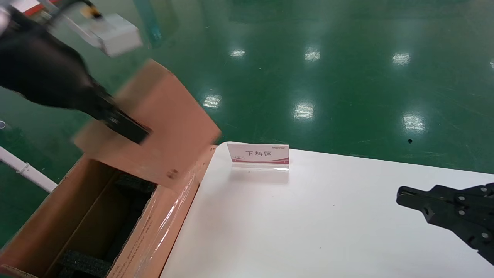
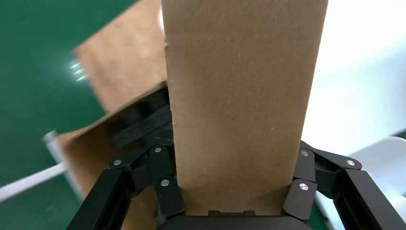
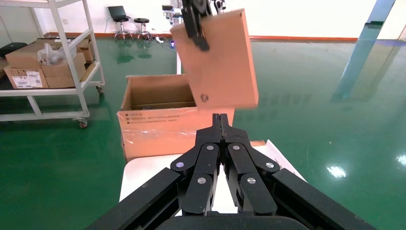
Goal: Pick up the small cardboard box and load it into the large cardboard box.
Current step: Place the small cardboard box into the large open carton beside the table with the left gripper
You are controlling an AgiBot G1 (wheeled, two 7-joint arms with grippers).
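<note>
The small cardboard box hangs tilted in the air over the open top of the large cardboard box, with its lower corner just above the rim. My left gripper is shut on the small box's upper edge. In the left wrist view the small box fills the space between the left gripper's fingers. The right wrist view shows the small box above the carton. Black foam lies inside the carton. My right gripper is shut and empty, high over the table's right side.
A white table stands right of the carton, which touches its left edge. A small sign stand sits at the table's far edge. A white pipe runs left of the carton. A white rack with boxes stands farther off.
</note>
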